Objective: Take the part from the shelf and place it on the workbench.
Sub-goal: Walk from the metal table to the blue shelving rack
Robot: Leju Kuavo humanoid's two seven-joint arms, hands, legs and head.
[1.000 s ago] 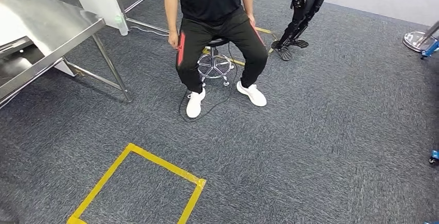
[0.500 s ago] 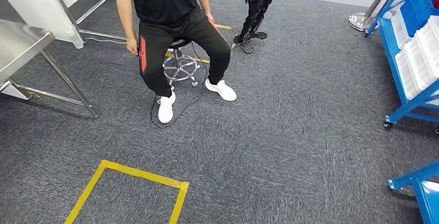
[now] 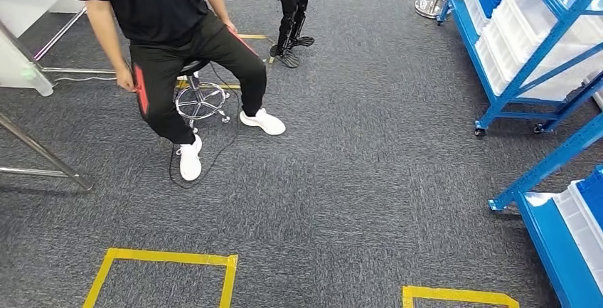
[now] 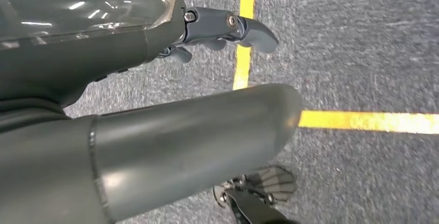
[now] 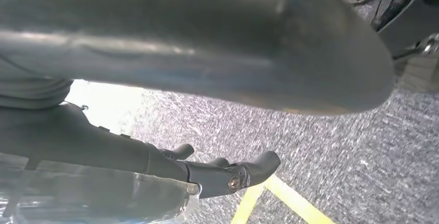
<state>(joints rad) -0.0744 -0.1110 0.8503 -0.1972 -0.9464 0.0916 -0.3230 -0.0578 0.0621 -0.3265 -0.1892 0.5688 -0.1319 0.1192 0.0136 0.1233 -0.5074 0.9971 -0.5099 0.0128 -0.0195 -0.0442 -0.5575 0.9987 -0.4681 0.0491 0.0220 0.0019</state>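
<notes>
Left hand (image 4: 217, 30) and right hand (image 5: 217, 172) hang empty, fingers loosely apart, over carpet; blue shelf (image 3: 530, 52) stands right.

Head view high, facing down at carpet (image 3: 370, 180); both wrist views close above same carpet, sharing yellow tape (image 4: 362, 121).

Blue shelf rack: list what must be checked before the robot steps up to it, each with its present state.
1. Blue metal shelf rack with white plastic bins in view on the right: ok.
2. Part to pick spotted in a bin: cannot tell.
3. Grey carpet toward the rack free of obstacles: ok.
4. Seated person in black clothes off the path, to the left: ok.
5. Left hand holding nothing: ok.
6. Right hand holding nothing: ok.
</notes>
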